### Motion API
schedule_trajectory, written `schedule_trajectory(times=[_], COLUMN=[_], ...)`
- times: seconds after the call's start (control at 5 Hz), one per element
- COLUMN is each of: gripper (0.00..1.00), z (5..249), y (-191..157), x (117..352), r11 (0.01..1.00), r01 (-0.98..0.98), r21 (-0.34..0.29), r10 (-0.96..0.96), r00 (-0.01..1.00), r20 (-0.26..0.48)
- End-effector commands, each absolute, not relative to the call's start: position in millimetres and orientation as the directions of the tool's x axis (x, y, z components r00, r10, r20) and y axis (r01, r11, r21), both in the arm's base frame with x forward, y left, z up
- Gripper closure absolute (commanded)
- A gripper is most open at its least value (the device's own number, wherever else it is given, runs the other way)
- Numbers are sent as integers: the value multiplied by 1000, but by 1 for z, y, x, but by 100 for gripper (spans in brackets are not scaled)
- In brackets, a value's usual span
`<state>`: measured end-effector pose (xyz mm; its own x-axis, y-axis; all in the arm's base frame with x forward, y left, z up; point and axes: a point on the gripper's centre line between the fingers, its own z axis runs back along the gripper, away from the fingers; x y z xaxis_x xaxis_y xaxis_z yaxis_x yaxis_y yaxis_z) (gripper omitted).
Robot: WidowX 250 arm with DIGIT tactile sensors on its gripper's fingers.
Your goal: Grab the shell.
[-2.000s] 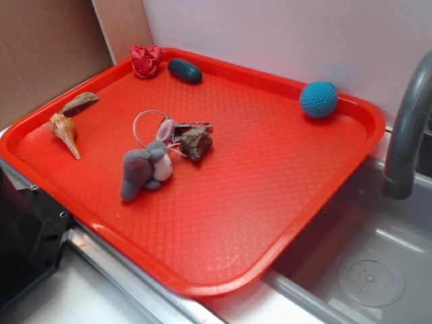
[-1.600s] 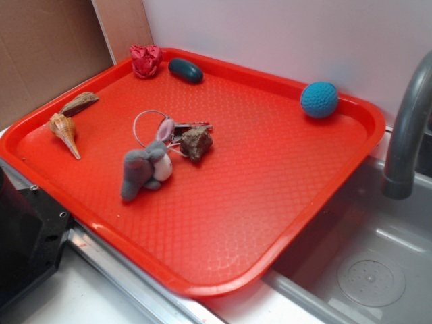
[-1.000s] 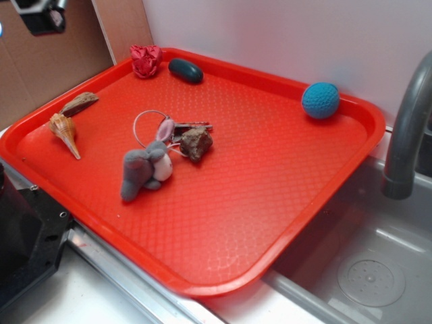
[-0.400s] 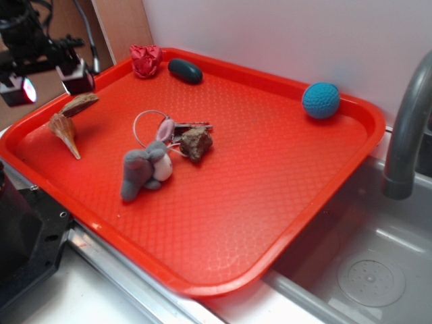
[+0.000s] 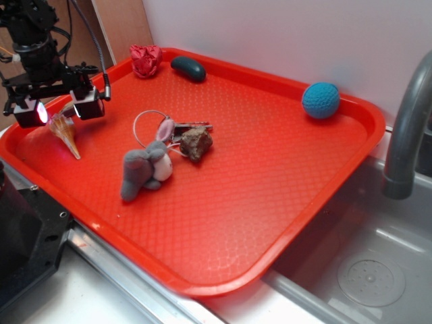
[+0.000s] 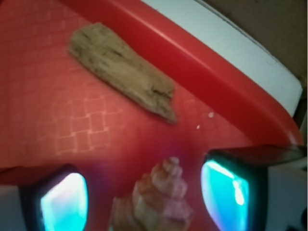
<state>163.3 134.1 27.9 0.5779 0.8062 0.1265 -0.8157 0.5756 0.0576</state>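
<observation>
Your gripper (image 5: 57, 112) sits over the shell (image 5: 65, 129) at the tray's (image 5: 351, 145) 9 o'clock rim, fingers spread, one pad (image 6: 64, 203) either side of the shell's (image 6: 154, 202) wide end in the wrist view; contact looks absent, hard to say. Bark piece (image 6: 122, 70) lies at 12 o'clock of the shell, close to the raised rim, so room is tight there. Open floor toward 3 o'clock. Since 0.4 s ago the gripper dropped lower and moved over the shell

One red tray (image 5: 351, 145). On it: one shell (image 5: 65, 128), one bark piece (image 6: 122, 72), one brown rock (image 5: 196, 144), one grey plush toy (image 5: 143, 169), one key ring (image 5: 150, 125), one blue ball (image 5: 320, 100), one dark green oval (image 5: 188, 68), one red crumpled thing (image 5: 146, 59). One faucet (image 5: 407, 135).
</observation>
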Motion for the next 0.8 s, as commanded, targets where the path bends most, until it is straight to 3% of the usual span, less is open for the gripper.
schedule_trajectory(times=[0.0,0.2,0.4,0.6], gripper=[48,100,100,100], z=[18,27,46,96], y=[134,129,117,95], x=[152,144,154,159], r11=[580,591,656,824], r01=[-807,-800,-751,-565], r21=[109,102,73,-40], r10=[802,795,748,566], r00=[590,599,660,817], r20=[93,94,66,112])
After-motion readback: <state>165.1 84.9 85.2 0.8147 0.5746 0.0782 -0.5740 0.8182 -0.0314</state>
